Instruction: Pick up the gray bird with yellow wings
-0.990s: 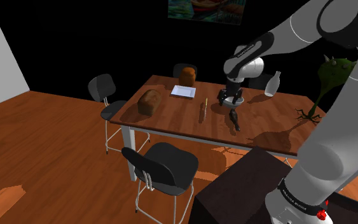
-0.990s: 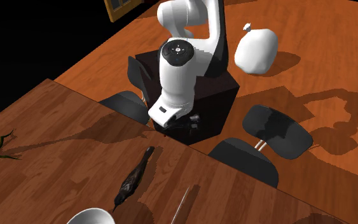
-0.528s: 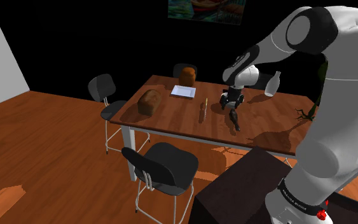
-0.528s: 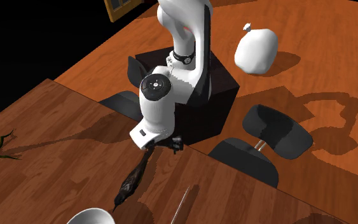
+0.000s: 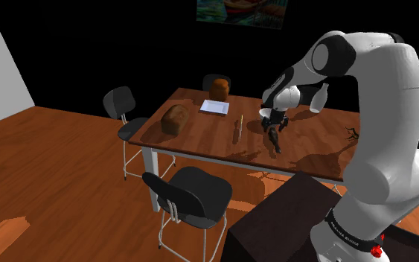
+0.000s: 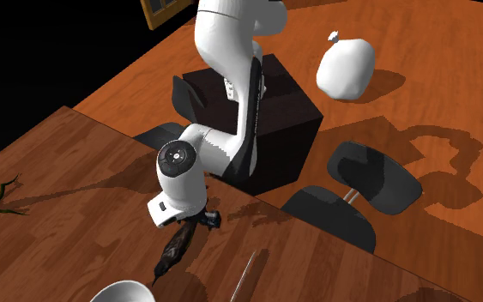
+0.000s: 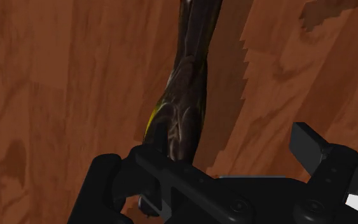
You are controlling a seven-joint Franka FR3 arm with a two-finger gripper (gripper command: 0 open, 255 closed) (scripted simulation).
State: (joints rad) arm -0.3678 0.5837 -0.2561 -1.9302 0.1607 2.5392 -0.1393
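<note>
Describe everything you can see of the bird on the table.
The bird is slim, dark grey-brown with a yellow streak along one wing edge. It lies flat on the wooden table, long tail stretched out. The gripper hangs above it, jaws open, one close beside its body; nothing clasps it.

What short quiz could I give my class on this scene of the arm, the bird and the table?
1. True or false: the bird hangs in the air, clear of the table.
2. The gripper is: A open, B shut on nothing, C shut on the bird.
3. Fill in: in the wrist view, the bird's wing edge beside one finger is coloured ____.

Key: 1 false, it lies on the table; 2 A; 3 yellow.
</note>
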